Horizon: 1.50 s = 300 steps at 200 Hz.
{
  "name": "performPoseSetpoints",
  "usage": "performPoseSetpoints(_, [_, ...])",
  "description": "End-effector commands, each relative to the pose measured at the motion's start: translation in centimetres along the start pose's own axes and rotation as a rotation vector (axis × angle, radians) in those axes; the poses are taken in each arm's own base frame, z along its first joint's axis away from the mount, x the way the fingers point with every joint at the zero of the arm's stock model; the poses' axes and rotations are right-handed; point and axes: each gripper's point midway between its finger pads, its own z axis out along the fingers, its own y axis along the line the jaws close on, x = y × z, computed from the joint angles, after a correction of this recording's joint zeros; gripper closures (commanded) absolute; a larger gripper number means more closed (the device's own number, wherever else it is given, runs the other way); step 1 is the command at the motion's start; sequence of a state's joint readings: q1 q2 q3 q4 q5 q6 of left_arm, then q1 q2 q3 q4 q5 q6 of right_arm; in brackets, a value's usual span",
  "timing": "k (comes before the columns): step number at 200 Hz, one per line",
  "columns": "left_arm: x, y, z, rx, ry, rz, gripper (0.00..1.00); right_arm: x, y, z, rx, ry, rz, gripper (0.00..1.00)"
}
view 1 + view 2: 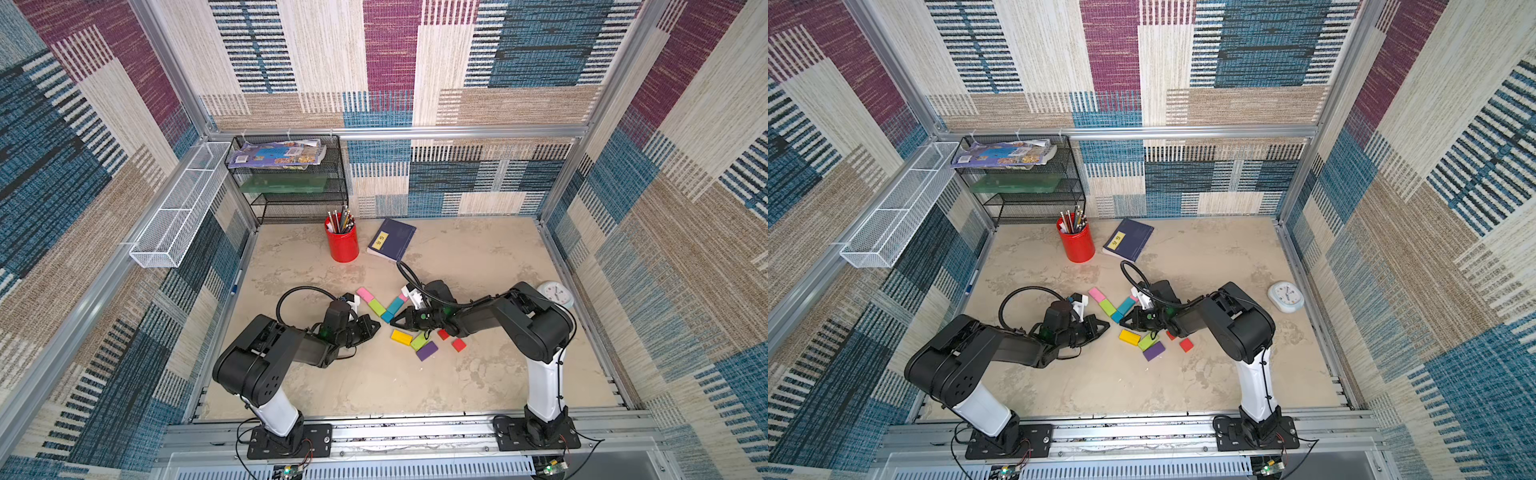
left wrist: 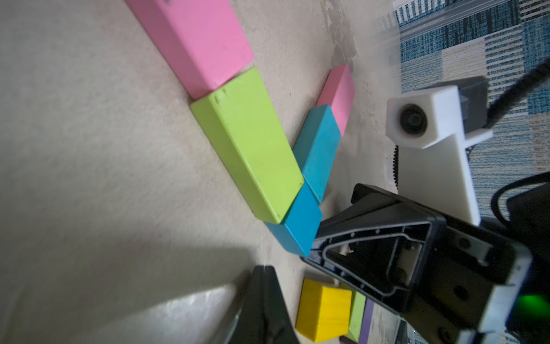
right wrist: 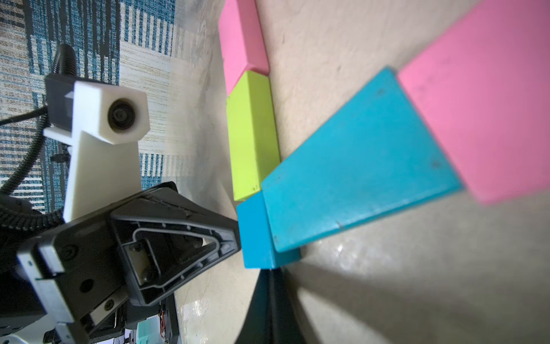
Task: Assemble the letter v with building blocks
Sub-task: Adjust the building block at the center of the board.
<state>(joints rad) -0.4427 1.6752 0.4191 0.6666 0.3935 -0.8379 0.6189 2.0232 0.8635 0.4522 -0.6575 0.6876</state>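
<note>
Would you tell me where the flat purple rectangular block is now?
In a top view, the flat purple rectangular block lies beside the loose lime green block, with a red square block to its right.

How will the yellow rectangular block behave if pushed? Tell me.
The yellow rectangular block looks rigid and flat-faced, so it should slide, not roll. Lying flat, it seems unlikely to tip. Pushed toward the lime green block beside it, it would probably shove that too.
</note>
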Motion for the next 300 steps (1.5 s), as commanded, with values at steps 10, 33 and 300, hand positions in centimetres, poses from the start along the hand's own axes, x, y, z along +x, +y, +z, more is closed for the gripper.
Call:
performPoseSetpoints(10, [2.7, 4.0, -0.3, -0.165, 0.085, -0.061, 1.0, 2.4, -4.5, 0.1, 0.185, 0.044, 0.091, 1.0])
performPoseSetpoints(33, [2.7, 4.0, -0.3, -0.164, 0.086, -0.061, 1.0, 2.3, -4.5, 0.2, 0.183, 0.045, 0.091, 1.0])
performPoseSetpoints(300, [2.8, 3.8, -0.2, -0.157, 0.097, -0.058, 1.0, -9.5, -7.1, -9.2, 0.303, -0.15, 0.042, 1.0])
